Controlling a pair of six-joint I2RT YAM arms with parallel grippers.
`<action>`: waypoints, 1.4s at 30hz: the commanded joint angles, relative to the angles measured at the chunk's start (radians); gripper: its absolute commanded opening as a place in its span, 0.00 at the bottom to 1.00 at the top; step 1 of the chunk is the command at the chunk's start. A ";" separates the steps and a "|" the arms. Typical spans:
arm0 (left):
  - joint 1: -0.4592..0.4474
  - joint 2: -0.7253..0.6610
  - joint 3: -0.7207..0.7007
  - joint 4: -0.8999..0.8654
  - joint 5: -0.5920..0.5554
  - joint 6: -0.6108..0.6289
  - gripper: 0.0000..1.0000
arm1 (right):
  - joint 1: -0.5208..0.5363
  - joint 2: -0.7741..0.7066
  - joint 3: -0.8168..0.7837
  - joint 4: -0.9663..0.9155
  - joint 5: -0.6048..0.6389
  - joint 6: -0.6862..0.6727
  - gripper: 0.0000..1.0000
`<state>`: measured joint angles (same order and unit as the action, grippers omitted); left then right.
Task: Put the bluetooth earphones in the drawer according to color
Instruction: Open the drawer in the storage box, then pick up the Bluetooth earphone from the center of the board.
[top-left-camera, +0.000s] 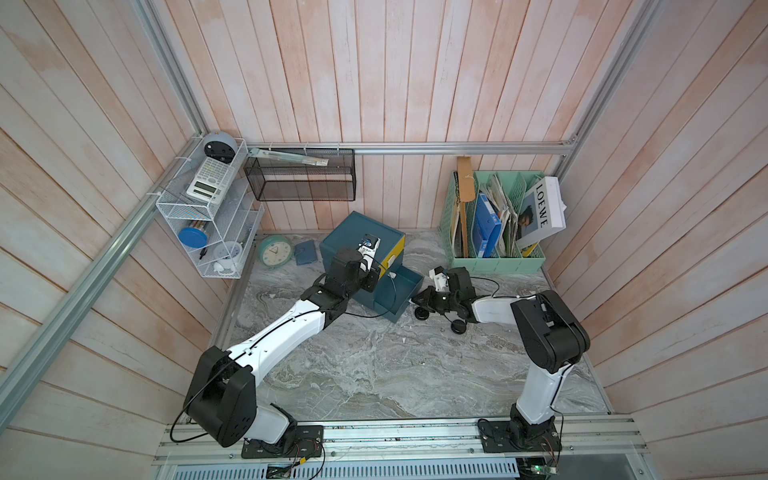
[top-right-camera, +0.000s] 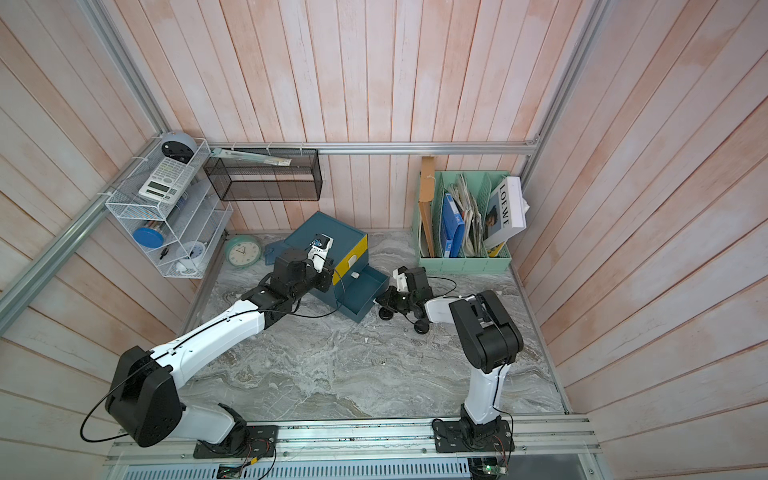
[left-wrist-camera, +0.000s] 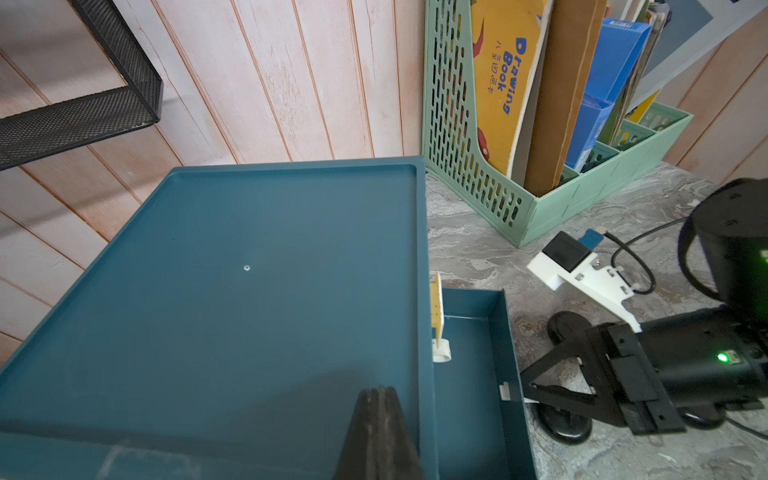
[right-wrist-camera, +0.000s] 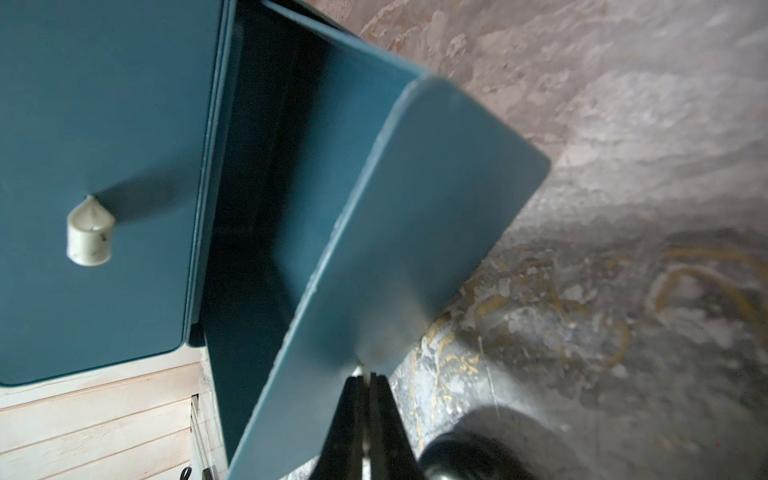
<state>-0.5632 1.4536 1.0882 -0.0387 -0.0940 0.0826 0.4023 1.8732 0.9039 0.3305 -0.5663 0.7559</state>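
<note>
Grey marbled tabletop (top-left-camera: 374, 365), pale pink plank walls (top-left-camera: 374, 83). Dark teal matte plastic drawer cabinet (top-left-camera: 345, 232), cube-shaped, at 11 o'clock from table centre. It has three drawers: one yellow, two teal. Bottom drawer (top-left-camera: 405, 286) is pulled out. Right gripper (right-wrist-camera: 365, 380) is pinched almost closed on its small white handle (left-wrist-camera: 504, 390). Left gripper (left-wrist-camera: 379, 392) is fully closed, holding nothing, tips over the cabinet top near the front edge; contact unclear. Two glossy round black earphone cases (top-left-camera: 422, 314) lie on the table at 4 o'clock of that drawer, under the right arm.
</note>
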 joint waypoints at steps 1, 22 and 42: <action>-0.006 -0.028 -0.020 -0.024 0.018 -0.011 0.00 | 0.000 -0.027 -0.017 -0.093 -0.020 -0.021 0.16; -0.032 -0.235 -0.186 0.220 0.339 0.006 0.37 | -0.008 -0.209 0.089 -0.487 0.220 -0.295 0.47; -0.180 -0.176 -0.157 0.033 0.406 0.182 1.00 | -0.016 -0.132 0.328 -0.923 0.516 -0.465 0.69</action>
<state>-0.7197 1.2575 0.9085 0.0410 0.3172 0.2199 0.3920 1.6875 1.1740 -0.4702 -0.1047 0.3386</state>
